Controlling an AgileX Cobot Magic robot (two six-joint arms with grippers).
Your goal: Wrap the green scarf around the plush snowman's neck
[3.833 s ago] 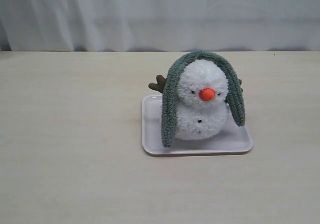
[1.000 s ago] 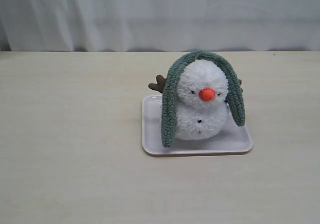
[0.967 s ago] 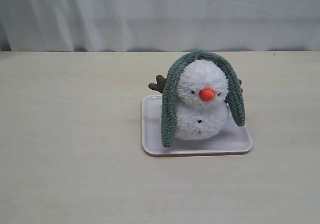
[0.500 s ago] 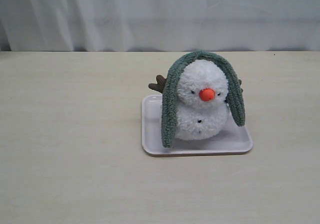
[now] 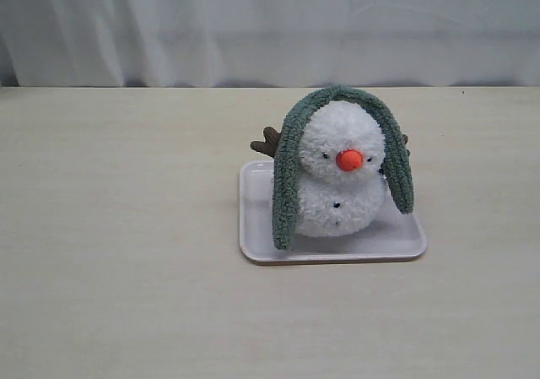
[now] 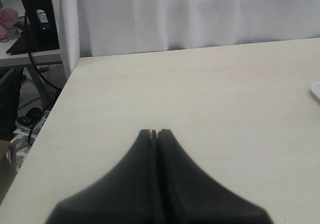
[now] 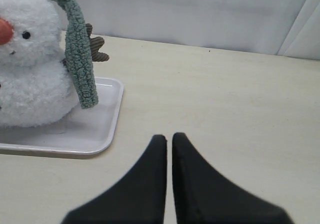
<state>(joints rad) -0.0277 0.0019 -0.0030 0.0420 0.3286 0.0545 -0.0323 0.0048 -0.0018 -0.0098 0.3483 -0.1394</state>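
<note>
Draped like a hood over the crown of the plush snowman (image 5: 342, 185), not yet at the neck: the green scarf (image 5: 287, 176). Long axis arching from 9 o'clock over 12 to 3 o'clock of the head, one end hanging down each flank, the 9 o'clock end dropping lower, to the white tray (image 5: 253, 235) under the plush. Snowman upright on that tray, facing the exterior camera, a little toward 3 o'clock of the middle of the table (image 5: 118, 252).

No arm anywhere in the exterior view. Closed, fingertips pressed together, gripping nothing, over bare table: the left end effector (image 6: 153, 132). Only a white sliver at that picture's edge, probably the tray rim, so well apart from the plush. Likewise closed and empty, near the white tray (image 7: 100, 134): the right end effector (image 7: 169, 136), with the plush snowman (image 7: 30, 79) and the green scarf (image 7: 82, 74) at roughly 10 o'clock of the way its fingertips point. Judged nearer: the right arm, to the 3 o'clock end.

Probably calls for opening first, then taking a hanging end and drawing it down across the front, below the nose.

Visible from the right wrist and from outside: the brown antler-like arm (image 7: 97, 47) behind the hanging end. Plain only from outside: both ends together, and their unequal drop.
</note>
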